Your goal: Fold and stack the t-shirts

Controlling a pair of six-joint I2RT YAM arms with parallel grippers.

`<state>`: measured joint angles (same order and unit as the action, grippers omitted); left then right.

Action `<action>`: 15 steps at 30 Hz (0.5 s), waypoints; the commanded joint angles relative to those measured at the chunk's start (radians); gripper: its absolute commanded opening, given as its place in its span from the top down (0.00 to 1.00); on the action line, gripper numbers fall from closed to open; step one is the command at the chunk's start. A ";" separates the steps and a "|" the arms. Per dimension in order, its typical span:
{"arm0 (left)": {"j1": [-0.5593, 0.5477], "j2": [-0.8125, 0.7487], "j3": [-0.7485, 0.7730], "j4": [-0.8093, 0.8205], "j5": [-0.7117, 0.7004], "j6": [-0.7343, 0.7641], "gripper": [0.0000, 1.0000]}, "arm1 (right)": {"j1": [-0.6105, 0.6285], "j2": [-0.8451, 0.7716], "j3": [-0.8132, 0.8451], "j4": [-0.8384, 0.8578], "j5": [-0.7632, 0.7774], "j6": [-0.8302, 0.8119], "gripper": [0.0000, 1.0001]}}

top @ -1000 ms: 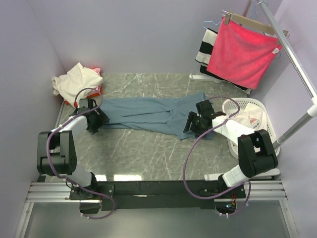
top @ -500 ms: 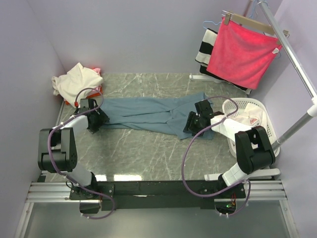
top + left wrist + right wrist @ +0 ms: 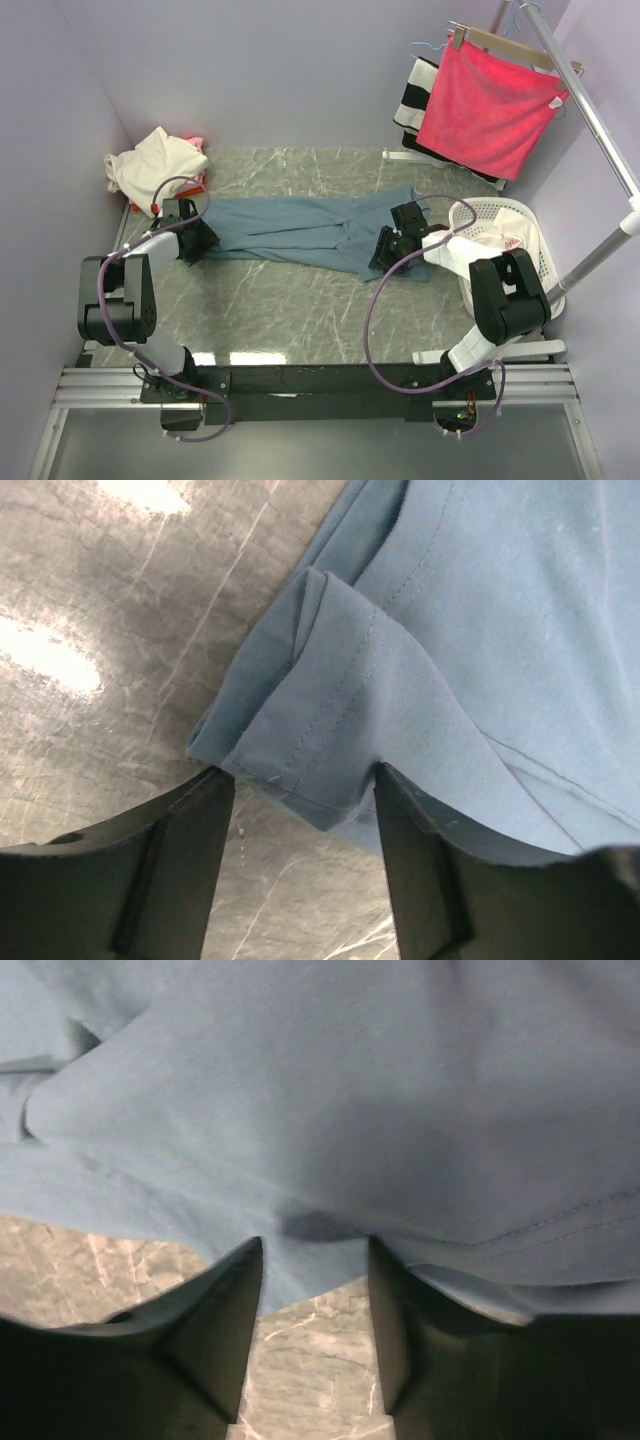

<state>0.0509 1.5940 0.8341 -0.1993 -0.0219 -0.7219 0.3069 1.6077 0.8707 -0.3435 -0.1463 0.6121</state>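
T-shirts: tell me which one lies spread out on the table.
The blue-grey t-shirt, stretched out flat. The cream t-shirt is bunched in the far-left corner; the white printed t-shirt sits crumpled in the basket.

The plain dusty blue-grey t-shirt (image 3: 300,232) is seen as soft, matt cloth of smooth weave, with fine rows of stitching along its hems. The grey-green marbled desk (image 3: 300,310) is shown polished and glossy, marked by bright glare. The jaws are made of matt black plastic. The crumpled cream t-shirt (image 3: 150,168) is likewise matt cloth. Smooth plastic is seen in the white latticed basket (image 3: 478,207). The bright pink-red towel (image 3: 490,105) is napped and fuzzy, clipped to a pale wooden hanger (image 3: 505,42) near a silvery metal rail (image 3: 600,134).
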 commanded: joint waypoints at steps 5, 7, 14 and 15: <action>-0.005 0.007 0.007 -0.008 0.011 -0.001 0.33 | 0.017 -0.077 -0.018 -0.029 0.019 0.006 0.38; -0.005 0.009 0.007 -0.006 0.014 -0.001 0.33 | 0.023 -0.074 -0.025 -0.034 0.030 0.012 0.39; -0.005 0.007 0.007 -0.008 0.014 0.001 0.33 | 0.034 -0.023 -0.018 -0.012 0.050 0.017 0.41; -0.005 0.004 0.005 -0.009 0.014 0.002 0.33 | 0.034 -0.014 -0.016 -0.005 0.051 0.015 0.42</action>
<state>0.0490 1.5940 0.8352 -0.1959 -0.0185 -0.7223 0.3321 1.5696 0.8497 -0.3695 -0.1196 0.6235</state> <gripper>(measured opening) 0.668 0.597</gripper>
